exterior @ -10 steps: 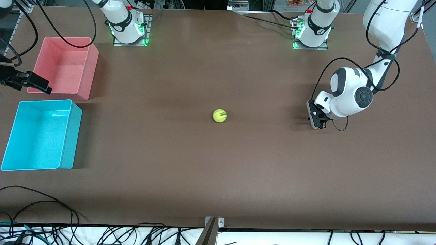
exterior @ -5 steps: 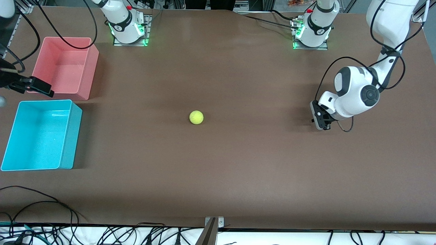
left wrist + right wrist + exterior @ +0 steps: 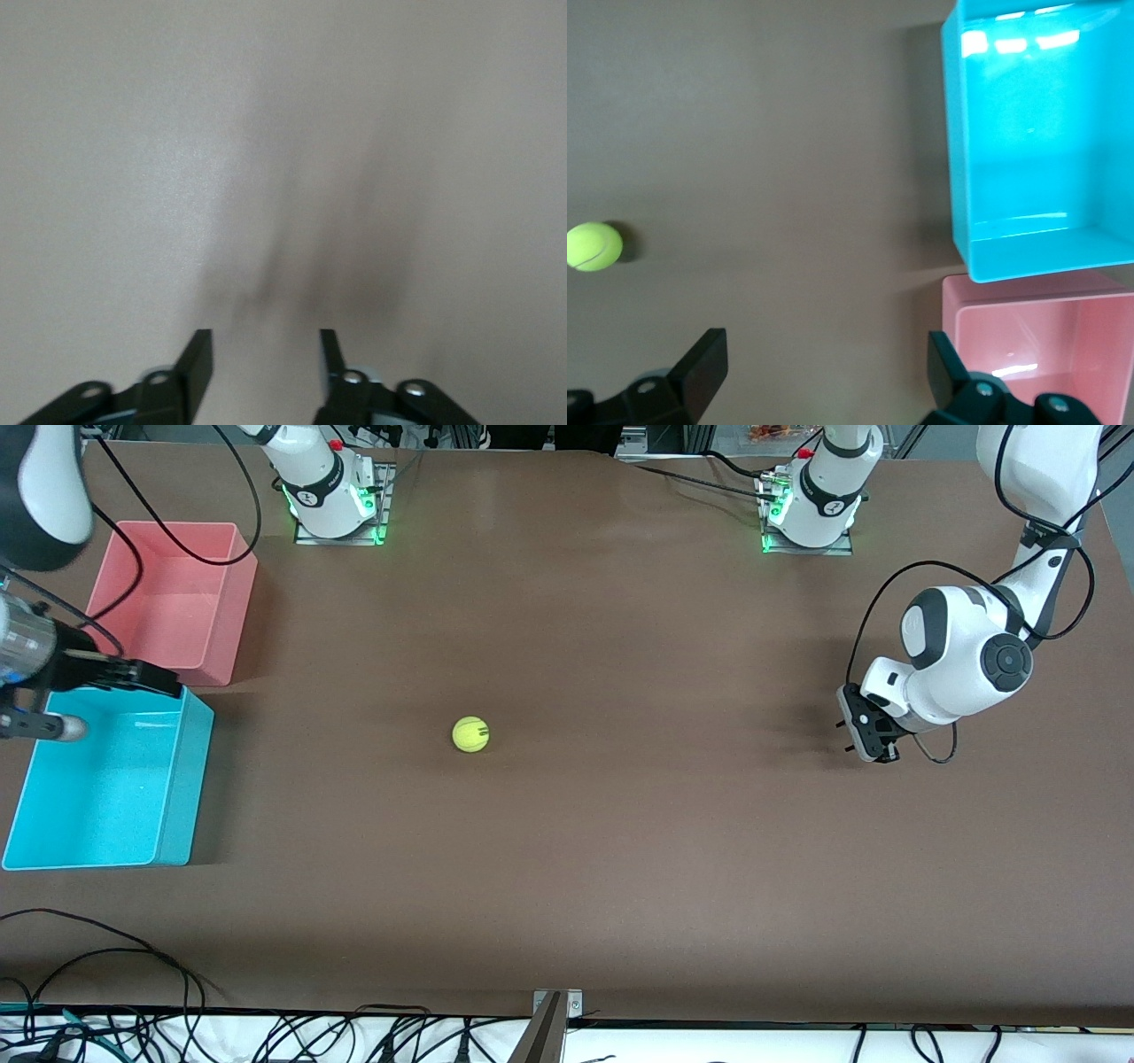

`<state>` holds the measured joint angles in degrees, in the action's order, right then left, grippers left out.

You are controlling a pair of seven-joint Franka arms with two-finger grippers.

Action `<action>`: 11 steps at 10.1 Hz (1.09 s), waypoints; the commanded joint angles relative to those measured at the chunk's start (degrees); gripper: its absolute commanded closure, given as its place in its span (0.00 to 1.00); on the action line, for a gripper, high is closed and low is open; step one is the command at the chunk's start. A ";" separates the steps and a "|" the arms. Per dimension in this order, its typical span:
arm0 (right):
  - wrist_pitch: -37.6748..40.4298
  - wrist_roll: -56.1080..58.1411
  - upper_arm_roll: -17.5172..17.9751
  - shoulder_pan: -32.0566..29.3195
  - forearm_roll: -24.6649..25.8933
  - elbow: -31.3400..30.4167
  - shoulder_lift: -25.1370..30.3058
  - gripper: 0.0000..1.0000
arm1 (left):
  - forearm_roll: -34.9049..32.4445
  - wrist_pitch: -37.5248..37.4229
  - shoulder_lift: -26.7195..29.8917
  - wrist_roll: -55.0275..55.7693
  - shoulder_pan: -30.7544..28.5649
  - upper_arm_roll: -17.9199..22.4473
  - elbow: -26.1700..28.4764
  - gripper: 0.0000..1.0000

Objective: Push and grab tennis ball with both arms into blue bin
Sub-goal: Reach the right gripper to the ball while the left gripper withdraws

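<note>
Your tennis ball (image 3: 470, 734) sits mid-tabletop, your empty left gripper (image 3: 868, 737) parted at the left arm's end, your right gripper (image 3: 146, 677) spread wide over the blue bin (image 3: 182, 779).

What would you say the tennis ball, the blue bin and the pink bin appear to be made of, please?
Tennis ball: likely felt over rubber; matte, fuzzy yellow-green surface with a dark mark.
Blue bin: probably moulded plastic; smooth cyan walls with bright glare patches in the right wrist view.
Pink bin: apparently the same plastic; smooth, evenly coloured walls with a faint sheen.
</note>
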<state>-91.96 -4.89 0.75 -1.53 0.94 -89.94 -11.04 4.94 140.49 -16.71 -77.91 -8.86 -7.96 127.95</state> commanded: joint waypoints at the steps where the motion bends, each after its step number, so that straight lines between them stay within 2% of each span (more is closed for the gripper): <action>1: 0.30 -2.31 0.13 4.16 -0.41 -1.71 -2.31 0.00 | 0.42 -0.40 2.47 0.22 -0.01 0.75 0.99 0.00; 2: -0.58 -2.31 0.13 6.61 -0.41 -2.07 -3.71 0.00 | 0.33 -0.40 3.69 0.22 -0.01 2.58 1.16 0.00; 6: -8.21 -7.05 0.30 15.32 -2.08 -2.08 -10.30 0.00 | -1.06 -1.53 9.23 -0.14 -0.98 3.13 -0.15 0.00; 8: -15.66 -9.07 0.48 17.26 -3.91 -2.08 -13.64 0.00 | -1.16 -11.06 12.66 2.75 -1.07 3.47 -4.17 0.00; 9: -19.71 -11.61 0.57 18.57 -4.36 -1.99 -15.92 0.00 | -0.73 -18.77 12.85 2.85 -1.07 5.31 -9.24 0.00; 11: -25.18 -18.28 0.48 21.30 -4.28 -1.73 -19.53 0.00 | -1.25 -23.32 13.46 3.99 -0.81 5.41 -13.85 0.00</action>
<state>-112.76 -17.08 1.49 17.41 -2.37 -92.45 -27.22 4.65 122.11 -3.84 -75.85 -9.88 -3.01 118.78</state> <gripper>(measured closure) 0.000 0.000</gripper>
